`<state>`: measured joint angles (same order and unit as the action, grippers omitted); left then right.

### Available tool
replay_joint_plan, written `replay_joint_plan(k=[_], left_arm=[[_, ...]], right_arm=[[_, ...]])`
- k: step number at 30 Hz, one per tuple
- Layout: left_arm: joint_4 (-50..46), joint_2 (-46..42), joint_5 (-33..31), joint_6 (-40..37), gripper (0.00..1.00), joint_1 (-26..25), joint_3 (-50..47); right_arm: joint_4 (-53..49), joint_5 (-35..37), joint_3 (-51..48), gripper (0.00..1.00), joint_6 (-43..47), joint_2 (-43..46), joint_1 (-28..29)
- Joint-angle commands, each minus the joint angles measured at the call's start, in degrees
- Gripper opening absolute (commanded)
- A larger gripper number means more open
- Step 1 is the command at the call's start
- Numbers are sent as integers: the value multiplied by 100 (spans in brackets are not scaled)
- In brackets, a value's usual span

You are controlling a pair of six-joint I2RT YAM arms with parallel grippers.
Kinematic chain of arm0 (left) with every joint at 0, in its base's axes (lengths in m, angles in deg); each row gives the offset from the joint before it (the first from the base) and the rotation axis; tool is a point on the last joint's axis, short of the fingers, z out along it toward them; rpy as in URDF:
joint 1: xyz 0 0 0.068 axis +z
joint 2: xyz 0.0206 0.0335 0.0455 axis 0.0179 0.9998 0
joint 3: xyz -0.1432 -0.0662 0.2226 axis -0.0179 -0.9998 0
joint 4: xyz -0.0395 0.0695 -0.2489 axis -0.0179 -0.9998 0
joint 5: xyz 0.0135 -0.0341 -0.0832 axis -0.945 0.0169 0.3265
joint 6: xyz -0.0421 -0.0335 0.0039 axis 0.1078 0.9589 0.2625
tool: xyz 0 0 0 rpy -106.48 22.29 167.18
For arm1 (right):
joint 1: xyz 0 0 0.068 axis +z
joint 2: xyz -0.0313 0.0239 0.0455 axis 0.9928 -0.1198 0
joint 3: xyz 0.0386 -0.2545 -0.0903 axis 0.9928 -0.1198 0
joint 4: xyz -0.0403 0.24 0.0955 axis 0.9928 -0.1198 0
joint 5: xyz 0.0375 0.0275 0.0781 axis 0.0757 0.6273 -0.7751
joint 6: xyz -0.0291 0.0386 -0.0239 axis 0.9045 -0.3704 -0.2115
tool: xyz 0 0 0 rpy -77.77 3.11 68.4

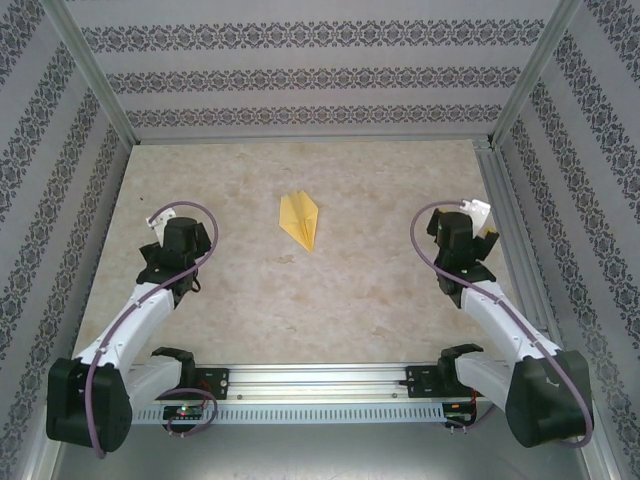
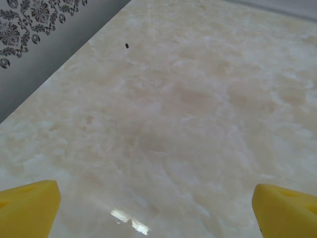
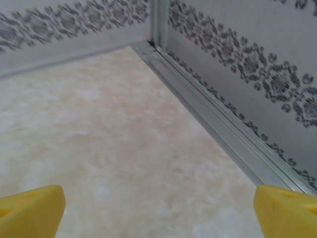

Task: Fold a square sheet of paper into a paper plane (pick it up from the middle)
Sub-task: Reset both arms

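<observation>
The paper plane (image 1: pixel 300 220) lies flat on the marble-patterned bench (image 1: pixel 350 300), in the middle and somewhat toward the far side. It is a narrow yellow dart with a centre crease, its point aimed toward the near right. Nothing touches it.

The left claw (image 1: pixel 183 240) hangs over the left part of the bench, well apart from the plane. In the left wrist view its jaws stand spread wide: the two yellow fingers (image 2: pixel 29 208) sit at the opposite bottom corners with only bare bench between them. It holds nothing. A small dark speck (image 2: pixel 127 45) marks the bench farther out, near the patterned wall.

The right claw (image 1: pixel 458 238) hangs over the right part of the bench, also well clear of the plane. In the right wrist view its yellow fingers (image 3: pixel 29 210) are likewise far apart with nothing between them, so it is empty and wide open. It faces the far right corner, where an aluminium rail (image 3: pixel 213 119) runs along the foot of the wall.
</observation>
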<state>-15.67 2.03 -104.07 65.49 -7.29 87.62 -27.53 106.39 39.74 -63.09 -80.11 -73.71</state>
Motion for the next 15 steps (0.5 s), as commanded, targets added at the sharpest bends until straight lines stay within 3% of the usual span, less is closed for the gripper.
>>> replay_joint_plan(k=[1,6,15], left_arm=[[1214,214,431,-850,100,241,-293],[2469,548,1308,-1410,100,431,-655],[4459,1120,2456,-2113,100,522,-1100]], right_arm=[[1554,-264,-448,98,593,-239,-186],[2954,-537,-798,98,951,-1012,-268],[3587,-1326,-696,98,1389,-1450,-351]])
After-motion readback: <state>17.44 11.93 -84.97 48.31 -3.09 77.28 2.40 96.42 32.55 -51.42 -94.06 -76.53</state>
